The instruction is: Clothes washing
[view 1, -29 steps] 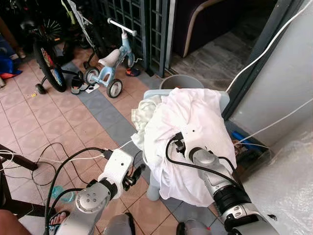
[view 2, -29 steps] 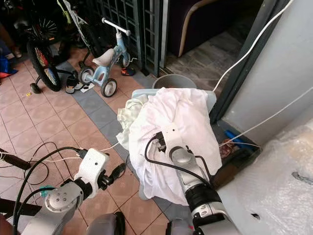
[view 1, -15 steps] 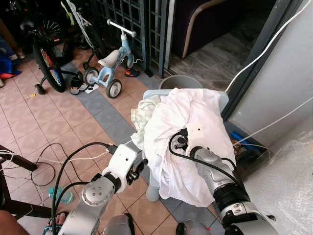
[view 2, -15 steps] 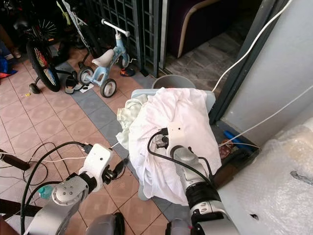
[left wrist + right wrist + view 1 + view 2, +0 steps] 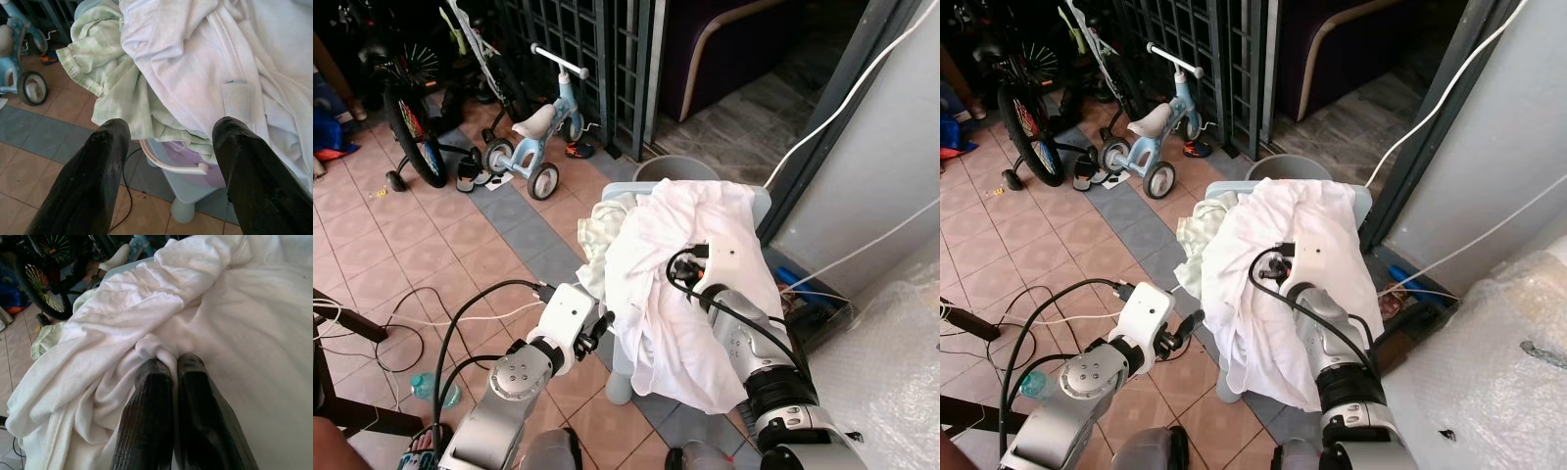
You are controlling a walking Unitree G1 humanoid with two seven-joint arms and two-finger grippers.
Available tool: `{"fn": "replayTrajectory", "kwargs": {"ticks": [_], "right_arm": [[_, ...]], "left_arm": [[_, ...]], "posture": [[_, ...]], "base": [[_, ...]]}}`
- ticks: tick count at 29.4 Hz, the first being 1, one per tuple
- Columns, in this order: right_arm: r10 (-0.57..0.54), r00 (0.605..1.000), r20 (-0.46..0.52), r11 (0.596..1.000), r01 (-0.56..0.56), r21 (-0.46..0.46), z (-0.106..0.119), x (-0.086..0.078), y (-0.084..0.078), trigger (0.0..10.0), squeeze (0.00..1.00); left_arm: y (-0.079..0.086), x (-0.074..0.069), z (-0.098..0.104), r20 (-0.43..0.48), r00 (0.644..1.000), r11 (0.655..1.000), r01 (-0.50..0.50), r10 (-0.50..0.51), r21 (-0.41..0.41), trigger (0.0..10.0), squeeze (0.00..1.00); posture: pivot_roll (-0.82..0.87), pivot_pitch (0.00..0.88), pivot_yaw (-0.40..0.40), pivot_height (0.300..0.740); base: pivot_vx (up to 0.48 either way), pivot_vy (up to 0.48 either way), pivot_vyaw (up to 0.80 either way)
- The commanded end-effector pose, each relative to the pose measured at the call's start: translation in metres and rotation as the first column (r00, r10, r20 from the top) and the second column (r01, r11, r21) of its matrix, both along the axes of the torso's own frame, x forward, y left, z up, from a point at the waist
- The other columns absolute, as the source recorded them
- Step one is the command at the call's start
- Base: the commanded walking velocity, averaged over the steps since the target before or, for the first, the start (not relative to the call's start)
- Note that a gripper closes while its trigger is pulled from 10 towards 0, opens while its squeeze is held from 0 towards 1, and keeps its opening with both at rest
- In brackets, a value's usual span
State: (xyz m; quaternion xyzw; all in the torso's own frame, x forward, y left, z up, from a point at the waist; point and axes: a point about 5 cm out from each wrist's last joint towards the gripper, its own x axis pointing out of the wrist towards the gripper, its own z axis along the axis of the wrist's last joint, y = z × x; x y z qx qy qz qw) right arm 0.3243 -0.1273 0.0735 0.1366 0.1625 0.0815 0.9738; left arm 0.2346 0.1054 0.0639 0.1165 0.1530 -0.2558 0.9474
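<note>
1. Before me on the tiled porch, a light purple laundry basket on a pale blue stool overflows with a white garment [image 5: 680, 245] and a green cloth [image 5: 597, 230].
2. Left wrist view: my left gripper [image 5: 168, 147] hangs spread wide beside the basket.
3. Right wrist view: my right gripper [image 5: 173, 363] pinches a fold of the white garment.

No words, numbers, labels or signs can be read on anything in these pictures, not even on the clothes
</note>
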Motion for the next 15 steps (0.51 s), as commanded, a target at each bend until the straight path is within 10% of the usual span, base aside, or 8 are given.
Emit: {"fn": "replayTrajectory", "kwargs": {"ticks": [1,9,15], "right_arm": [[-0.044,0.976,0.214,0.999,0.037,0.04,0.041,0.006,-0.012,0.0,0.0],[-0.056,0.834,0.549,0.984,0.139,-0.112,0.12,-0.013,-0.05,0.0,0.0],[-0.059,0.8,0.597,0.966,0.196,-0.168,0.129,-0.034,-0.057,0.0,0.0]], "left_arm": [[0.005,0.004,0.003,0.032,0.999,0.999,-0.043,0.043,0.005,10.0,0.0],[0.011,0.015,0.007,0.078,0.993,0.996,-0.091,0.093,-0.024,10.0,0.0],[-0.003,0.019,0.015,0.126,0.99,0.996,-0.05,0.059,-0.073,10.0,0.0]], "posture": [[0.03,0.013,0.004,0.74],[-0.02,0.01,0.024,0.74],[-0.06,0.005,0.055,0.74]], "base": [[0.0,0.0,0.0],[0.0,0.0,0.0],[0.0,0.0,0.0]]}}
